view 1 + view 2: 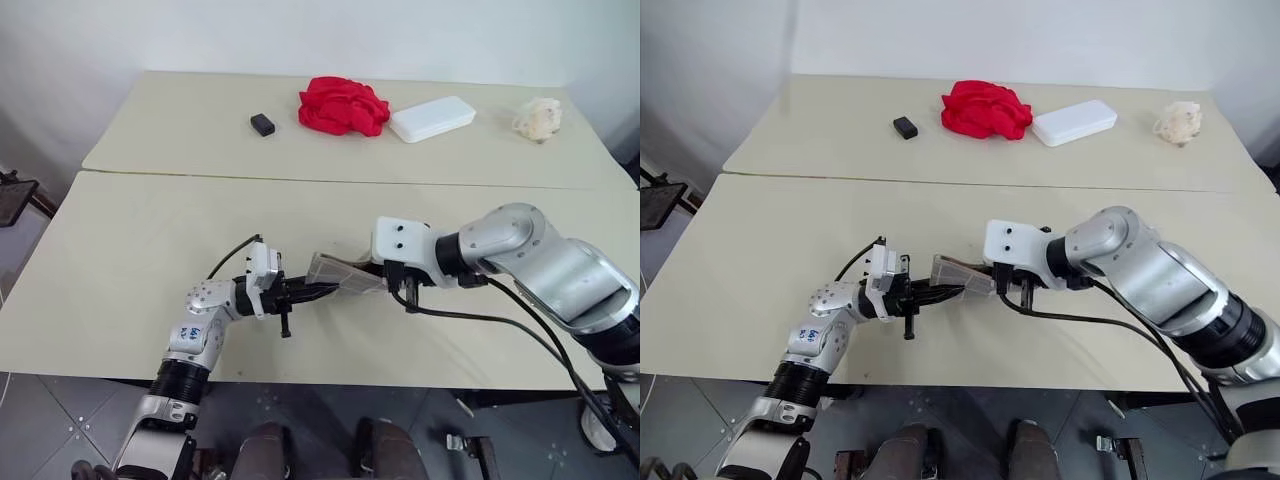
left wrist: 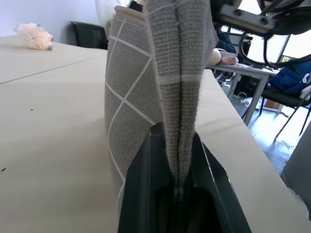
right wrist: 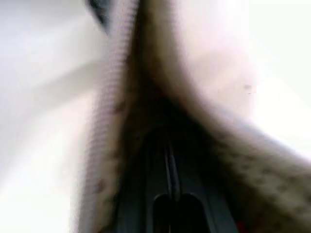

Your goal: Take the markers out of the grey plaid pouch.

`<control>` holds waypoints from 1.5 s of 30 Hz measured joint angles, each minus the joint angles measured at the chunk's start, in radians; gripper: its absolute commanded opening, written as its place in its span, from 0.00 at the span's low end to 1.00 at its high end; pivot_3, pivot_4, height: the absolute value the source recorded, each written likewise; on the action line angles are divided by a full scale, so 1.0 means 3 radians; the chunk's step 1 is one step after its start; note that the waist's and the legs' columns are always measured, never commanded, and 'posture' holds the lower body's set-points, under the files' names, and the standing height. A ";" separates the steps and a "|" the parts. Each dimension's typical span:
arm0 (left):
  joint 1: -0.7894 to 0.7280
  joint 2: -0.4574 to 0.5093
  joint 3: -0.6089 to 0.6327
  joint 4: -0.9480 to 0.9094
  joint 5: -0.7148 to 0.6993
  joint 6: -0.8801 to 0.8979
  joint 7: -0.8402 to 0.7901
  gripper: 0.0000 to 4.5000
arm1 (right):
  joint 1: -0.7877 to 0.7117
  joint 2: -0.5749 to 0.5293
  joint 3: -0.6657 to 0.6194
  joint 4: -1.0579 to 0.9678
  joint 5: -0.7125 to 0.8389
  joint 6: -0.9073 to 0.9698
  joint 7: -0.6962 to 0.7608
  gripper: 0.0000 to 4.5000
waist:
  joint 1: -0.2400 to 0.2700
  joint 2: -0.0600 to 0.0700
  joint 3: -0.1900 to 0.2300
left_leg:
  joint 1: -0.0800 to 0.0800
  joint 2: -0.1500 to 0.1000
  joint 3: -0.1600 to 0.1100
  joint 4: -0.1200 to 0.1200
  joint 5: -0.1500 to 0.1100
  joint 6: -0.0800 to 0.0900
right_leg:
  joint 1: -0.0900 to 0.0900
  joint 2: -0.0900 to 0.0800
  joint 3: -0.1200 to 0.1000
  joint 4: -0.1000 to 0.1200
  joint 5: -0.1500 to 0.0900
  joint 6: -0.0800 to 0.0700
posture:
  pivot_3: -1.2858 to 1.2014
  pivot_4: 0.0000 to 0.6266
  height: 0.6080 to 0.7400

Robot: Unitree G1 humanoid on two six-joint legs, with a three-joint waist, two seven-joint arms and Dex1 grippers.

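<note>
Pouch position: your grey plaid pouch (image 1: 342, 274) was off the surface (image 1: 130, 260), strung between the two hands near the front edge. Your left hand (image 1: 318, 291) pointed toward the robot's right with its fingers pressed together on one end of the fabric; the left wrist view showed the folded cloth seam clamped between the black fingers (image 2: 146, 194).

Your right hand (image 1: 1002, 277) met the pouch from the opposite side, angled downward, at the other end. Its wrist view looked straight into the parted mouth of the pouch, blurred. The fingers were closed together; I could not tell whether they pinched fabric or anything inside. A speck of red at the edge of that view may have been a marker; no marker could be made out for certain.

Key relation: the pouch's long axis ran left to right, in line with both hands, mouth end toward your right hand. My judgement: the right hand was the nearer one to reach in, with the left acting as anchor.

Far surface held a red cloth (image 1: 343, 105), a white box (image 1: 432, 118) and a small black block (image 1: 262, 123), all well apart from the work.
</note>
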 measured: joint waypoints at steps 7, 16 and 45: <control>-0.0010 -0.0002 0.0002 0.0010 0.0004 0.0015 0.0000 0.00 | 0.0000 0.0009 0.0018 0.0127 -0.0299 -0.0182 0.0150 0.56 | -0.0006 0.0000 0.0000 | -0.0001 0.0000 0.0000 0.0001 0.0000 0.0000 | 0.0000 0.0000 -0.0001 0.0001 0.0000 0.0000 | 0.52 0.24 1.00; -0.0015 -0.0020 0.0038 -0.0011 -0.0069 0.0310 0.0021 0.00 | -0.0039 0.0261 0.0170 0.0548 -0.0712 -0.0777 0.0340 1.00 | -0.0055 0.0000 0.0000 | 0.0000 0.0000 0.0000 0.0001 0.0000 0.0000 | 0.0000 0.0000 -0.0002 0.0003 0.0000 0.0000 | 0.52 0.24 1.00; -0.0049 0.0015 0.0211 -0.0173 -0.0257 0.1093 -0.0006 0.00 | -0.0266 0.0882 0.0282 0.1494 -0.1950 -0.1799 0.0373 0.47 | -0.0133 0.0001 0.0000 | 0.0001 0.0002 -0.0001 0.0000 0.0001 -0.0002 | 0.0000 0.0001 -0.0002 0.0006 0.0000 0.0000 | 0.52 0.24 1.00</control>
